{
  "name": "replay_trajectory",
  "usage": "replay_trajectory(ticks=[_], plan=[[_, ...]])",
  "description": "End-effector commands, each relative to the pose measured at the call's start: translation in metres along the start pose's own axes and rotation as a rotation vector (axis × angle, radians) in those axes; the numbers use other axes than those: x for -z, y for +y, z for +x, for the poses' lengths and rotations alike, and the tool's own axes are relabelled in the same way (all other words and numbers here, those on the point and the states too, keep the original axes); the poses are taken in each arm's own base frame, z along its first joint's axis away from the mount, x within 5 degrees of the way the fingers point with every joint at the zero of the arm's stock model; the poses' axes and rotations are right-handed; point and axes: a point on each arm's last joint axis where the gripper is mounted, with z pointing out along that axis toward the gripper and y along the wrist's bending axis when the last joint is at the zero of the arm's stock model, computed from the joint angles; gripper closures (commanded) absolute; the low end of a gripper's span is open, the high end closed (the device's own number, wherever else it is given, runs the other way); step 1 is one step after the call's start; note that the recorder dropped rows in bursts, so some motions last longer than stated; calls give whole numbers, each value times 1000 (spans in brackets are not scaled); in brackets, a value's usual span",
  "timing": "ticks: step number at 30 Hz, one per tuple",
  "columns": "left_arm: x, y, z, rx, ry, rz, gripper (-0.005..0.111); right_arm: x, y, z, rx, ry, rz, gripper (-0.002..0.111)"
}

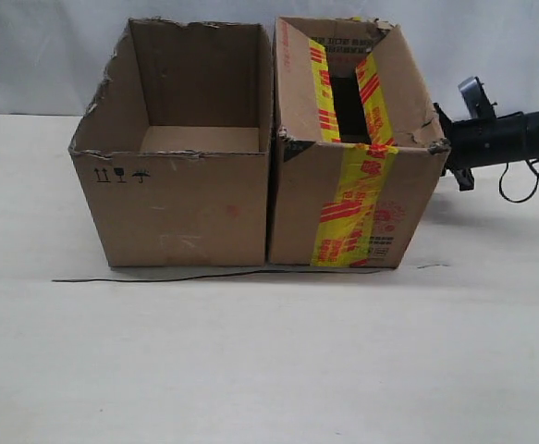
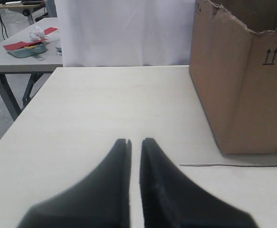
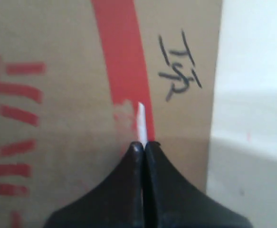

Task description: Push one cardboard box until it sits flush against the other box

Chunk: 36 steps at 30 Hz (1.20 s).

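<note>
Right end effector (image 3: 143,144), clenched empty, touches the red-printed side of the cardboard box (image 3: 57,95).

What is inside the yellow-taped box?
Inside the cardboard box, only the upper inner walls show, with two yellow tape strips beside a dark gap. Its front wall hides the floor.

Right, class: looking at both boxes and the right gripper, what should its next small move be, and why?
Probably back the right gripper off: its shut tips sit at the cardboard box, whose side already seems to meet the other box with no clear gap.
</note>
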Motion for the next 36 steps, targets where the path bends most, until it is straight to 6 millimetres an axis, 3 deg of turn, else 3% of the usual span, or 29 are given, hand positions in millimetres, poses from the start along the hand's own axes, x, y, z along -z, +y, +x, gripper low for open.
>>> replay_trajectory(ticks=[1,6,12,13,17,19,28,36], plan=[[0,-1,-1,9,-11,12,107,0,-1,5,8,-3,5,108],[0,-1,-1,9,-11,12,107,11,14,-4,42,-56,5,108],[0,-1,-1,9,-11,12,107,61,31,-19,37,-146,92,108],[0,-1,-1,9,-11,12,107,76,39,-20,57,-144,120,108],[0,-1,-1,9,-11,12,107,106,62,-18,135,-129,167,108],[0,-1,-1,9,-11,12,107,120,84,-13,176,-138,183,108],[0,-1,-1,9,-11,12,107,170,160,25,298,-221,199,108],[0,-1,-1,9,-11,12,107,209,216,98,404,-366,256,108]])
